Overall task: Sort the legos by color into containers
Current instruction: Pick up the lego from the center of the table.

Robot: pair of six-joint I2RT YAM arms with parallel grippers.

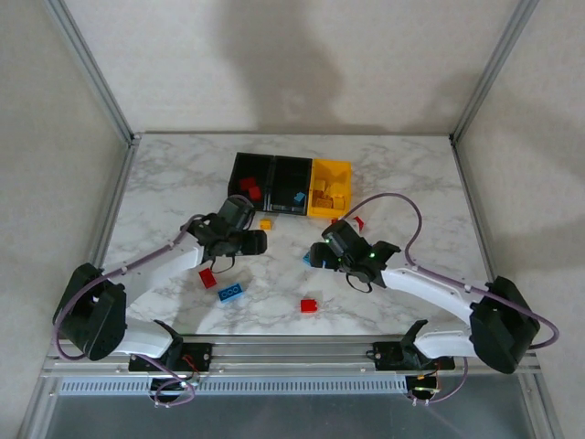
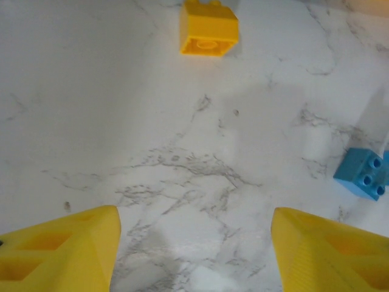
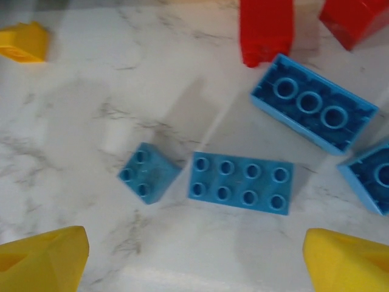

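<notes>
Marble table (image 1: 155, 183) carries loose legos (image 1: 309, 305), containers (image 1: 271, 157) behind. Left gripper (image 2: 194, 222), spread and empty, faces a yellow brick (image 2: 208, 29); right gripper (image 3: 194, 243), likewise spread, hangs over a blue eight-stud brick (image 3: 240, 183), probably the next pick: descend, straddle it, close.

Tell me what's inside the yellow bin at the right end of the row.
Yellow legos lie piled inside the yellow bin; no other color shows. They blend with its walls, so I can't count them, and the pile hides anything beneath.
</notes>
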